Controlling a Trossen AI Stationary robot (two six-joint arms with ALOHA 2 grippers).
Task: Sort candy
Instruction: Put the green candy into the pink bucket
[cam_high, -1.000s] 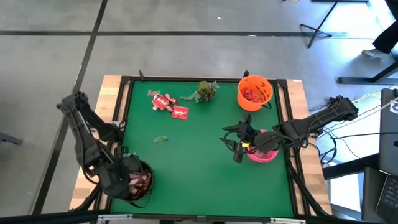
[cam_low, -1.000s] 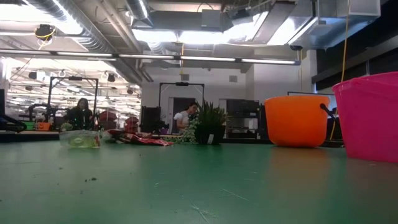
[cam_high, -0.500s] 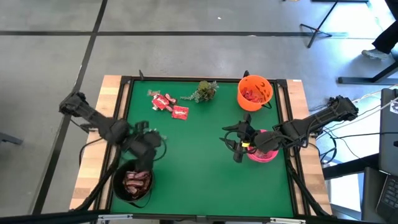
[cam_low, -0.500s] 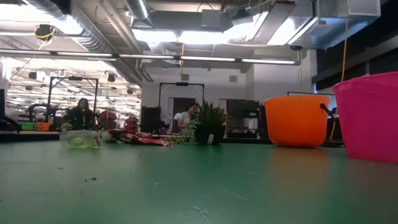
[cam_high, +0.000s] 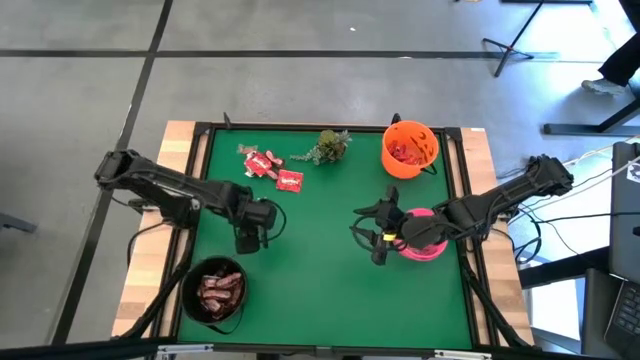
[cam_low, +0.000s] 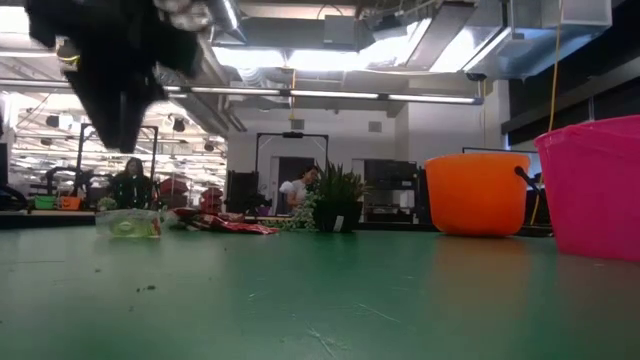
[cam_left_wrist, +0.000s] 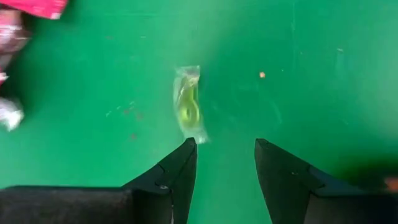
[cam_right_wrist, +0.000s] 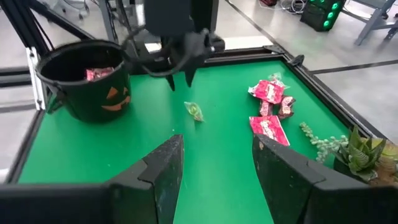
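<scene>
left gripper (cam_high: 248, 240) held over the green mat (cam_high: 330, 280), fingers spread and empty.
a clear-wrapped candy (cam_left_wrist: 188, 103) was seen just beyond its fingertips; the right gripper (cam_high: 374, 238) was spread beside the pink bowl (cam_high: 424, 246).

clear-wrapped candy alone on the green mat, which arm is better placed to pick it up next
Left. The left hand hangs open just above the clear-wrapped candy, fingers pointing down at it. The right hand waits across the mat beside the pink bowl, far from it.

Both wrist views share the clear-wrapped candy (cam_left_wrist: 187, 102)
</scene>
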